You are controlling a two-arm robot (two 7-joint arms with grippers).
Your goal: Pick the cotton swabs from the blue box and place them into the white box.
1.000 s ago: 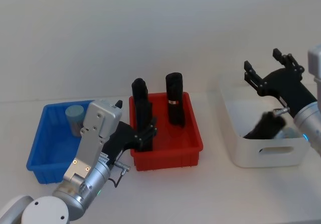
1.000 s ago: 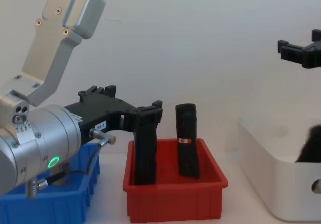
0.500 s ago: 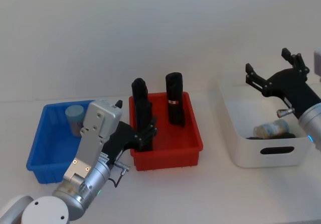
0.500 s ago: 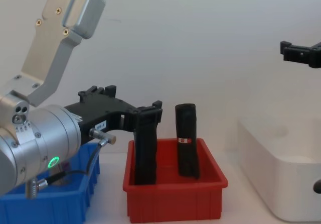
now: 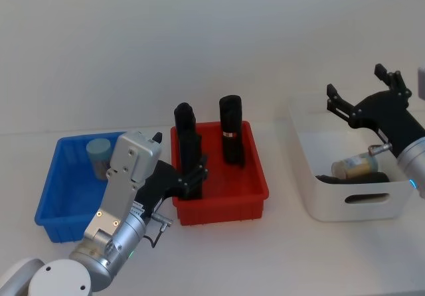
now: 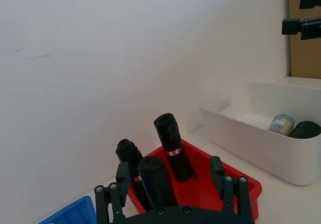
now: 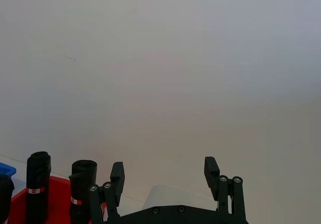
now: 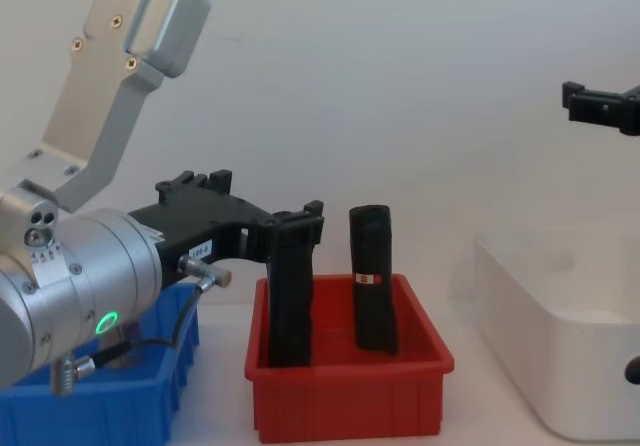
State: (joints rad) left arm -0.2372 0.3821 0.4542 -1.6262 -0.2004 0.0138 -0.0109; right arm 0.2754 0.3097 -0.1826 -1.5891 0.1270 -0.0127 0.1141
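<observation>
One tub of cotton swabs (image 5: 99, 155) stands upright in the blue box (image 5: 60, 203), by the far side, w/ another lying on its side inside the white box (image 5: 317, 200) beside a dark item; looks light, rigid, smooth plastic, so prob. best gripped across the round body just under the lid. Right gripper (image 5: 364, 97) hovers above the white box, fingers spread wide and empty, vs. 1 s ago when it was less wide open and the tub wasn't yet lying clear. Left gripper (image 5: 189, 176) is parked btw. blue box and red bin (image 5: 255, 193), fingers apart, holding nothing, unchanged.
</observation>
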